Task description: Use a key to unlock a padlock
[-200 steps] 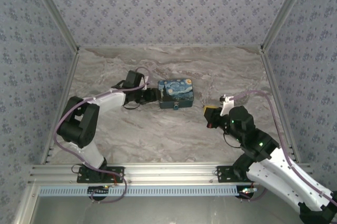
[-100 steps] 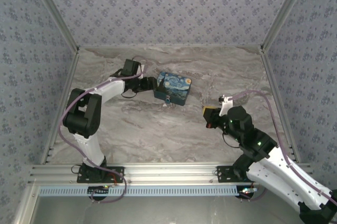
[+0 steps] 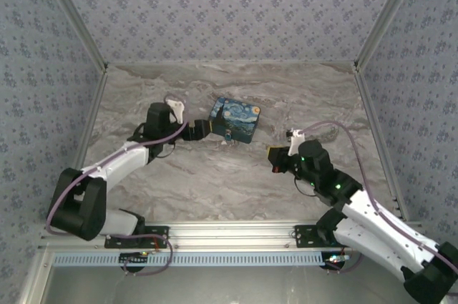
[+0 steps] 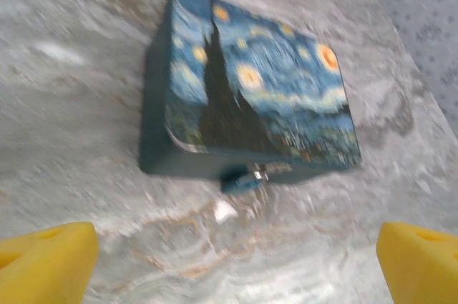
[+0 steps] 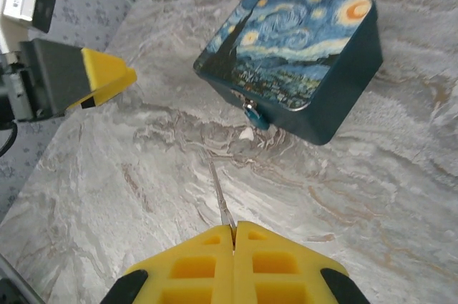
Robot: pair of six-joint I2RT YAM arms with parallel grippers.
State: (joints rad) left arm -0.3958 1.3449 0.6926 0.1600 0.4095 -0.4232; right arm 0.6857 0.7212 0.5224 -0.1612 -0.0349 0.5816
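Note:
The padlock (image 4: 243, 179) is a tiny blue lock with a silvery shackle. It hangs at the front latch of the starry-night box (image 4: 250, 96) and rests on the table. In the right wrist view the padlock (image 5: 254, 115) faces my right gripper (image 5: 234, 227), which is shut on the key (image 5: 220, 193). The key is a thin dark sliver pointing toward the lock, its tip a short way off. My left gripper (image 4: 236, 250) stands wide open just off the box's left end with nothing between its yellow fingertips (image 4: 50, 261).
The box (image 3: 235, 119) lies turned at an angle on the marble table (image 3: 215, 182), mid-back. My left gripper (image 3: 203, 129) is at its left, my right gripper (image 3: 272, 158) to its front right. Patterned walls (image 3: 229, 11) enclose three sides.
My left gripper turned the box, then let go, opened wide and drew back left, rising. My right gripper moved left and nearer the box with the key.

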